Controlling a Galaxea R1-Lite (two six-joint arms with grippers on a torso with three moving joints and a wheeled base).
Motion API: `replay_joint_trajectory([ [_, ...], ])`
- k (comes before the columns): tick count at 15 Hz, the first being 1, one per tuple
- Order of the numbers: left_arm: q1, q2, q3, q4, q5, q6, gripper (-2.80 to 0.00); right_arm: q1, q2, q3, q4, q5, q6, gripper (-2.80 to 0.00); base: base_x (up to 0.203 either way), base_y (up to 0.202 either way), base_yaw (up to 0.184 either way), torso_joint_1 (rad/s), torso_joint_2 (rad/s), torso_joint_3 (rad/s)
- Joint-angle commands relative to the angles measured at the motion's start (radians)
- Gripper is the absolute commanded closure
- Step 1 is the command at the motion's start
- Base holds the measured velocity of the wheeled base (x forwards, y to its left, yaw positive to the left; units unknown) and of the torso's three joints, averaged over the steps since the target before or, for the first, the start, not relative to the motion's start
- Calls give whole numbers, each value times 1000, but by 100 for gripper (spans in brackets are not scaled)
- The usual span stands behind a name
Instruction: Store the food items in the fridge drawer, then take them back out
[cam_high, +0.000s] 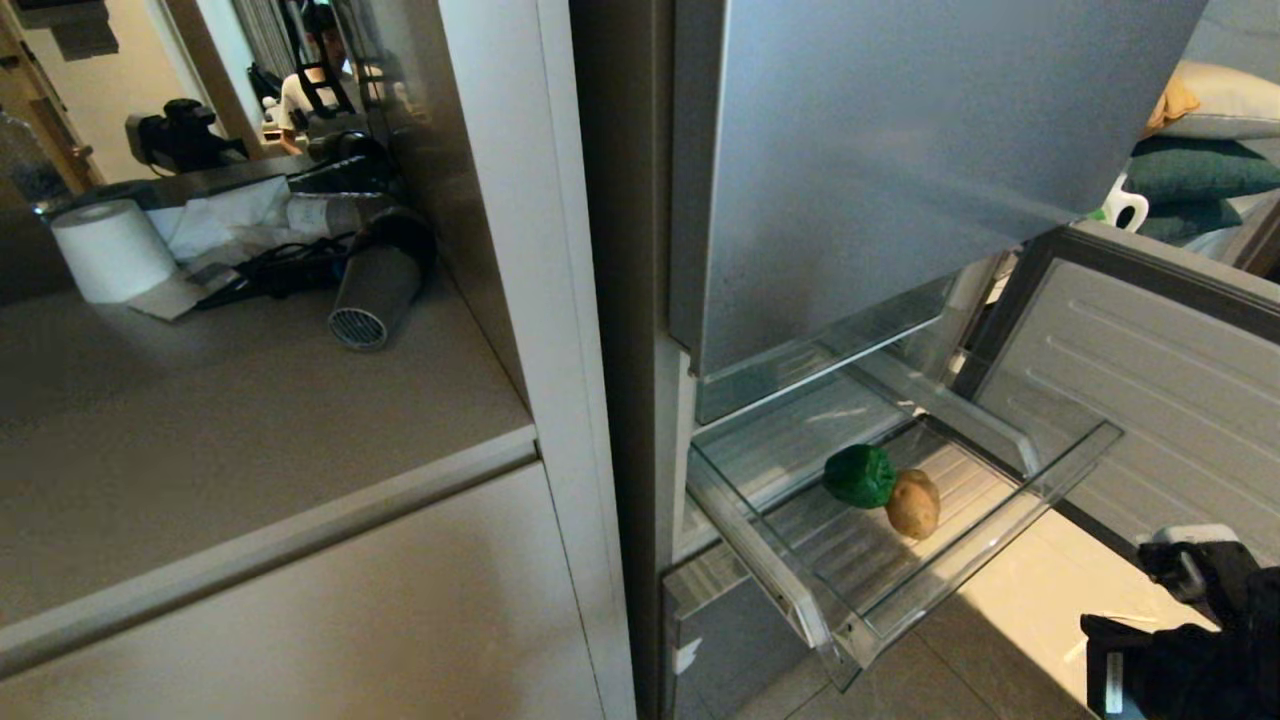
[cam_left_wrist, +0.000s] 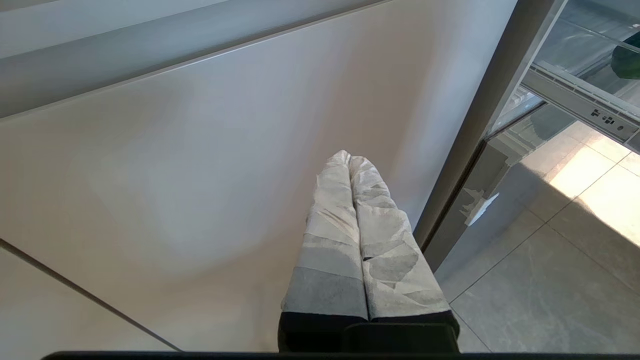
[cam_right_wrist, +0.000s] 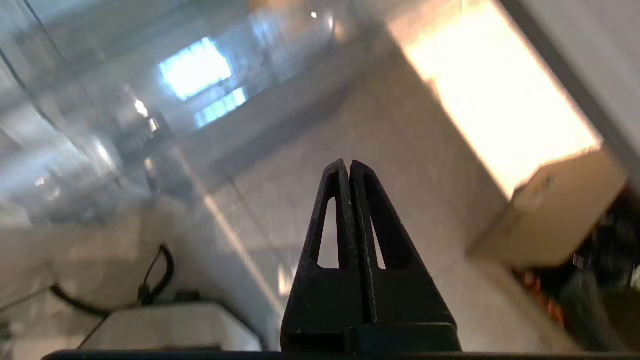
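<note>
The right hand (cam_right_wrist: 348, 167) sits nearest the head camera, low at the right over the tiled floor (cam_high: 1010, 610), its black fingers pressed together on nothing, apart from the fridge drawer (cam_high: 1000, 560). The drawer is pulled out, a clear plastic bin with a ribbed base. Inside it, near the middle, the green pepper (cam_high: 859, 475) and the tan potato (cam_high: 913, 504) lie touching, the pepper further in. Above hangs the silver fridge door (cam_high: 900, 150). The left hand (cam_left_wrist: 350, 162) is parked beside the pale cabinet front (cam_left_wrist: 200, 175), its wrapped fingers closed flat against each other and empty. On the table (cam_high: 200, 430) at the left lie a hair dryer (cam_high: 375, 285) and a paper roll (cam_high: 110, 250).
</note>
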Motion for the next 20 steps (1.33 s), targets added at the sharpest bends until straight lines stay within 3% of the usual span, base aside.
replay_joint_trajectory([
  [1, 0, 0, 0, 0, 0, -1, 0, -1, 0, 5, 54, 0, 13, 0, 0, 0, 0, 0, 0, 0],
  [7, 0, 0, 0, 0, 1, -1, 0, -12, 204, -68, 68, 5, 49, 0, 0, 0, 0, 0, 0, 0],
  [14, 0, 0, 0, 0, 0, 1, 0, -30, 502, -203, -191, 88, 37, 0, 0, 0, 0, 0, 0, 0],
  [20, 0, 0, 0, 0, 1, -1, 0, -31, 620, -381, -238, 102, -8, 0, 0, 0, 0, 0, 0, 0],
])
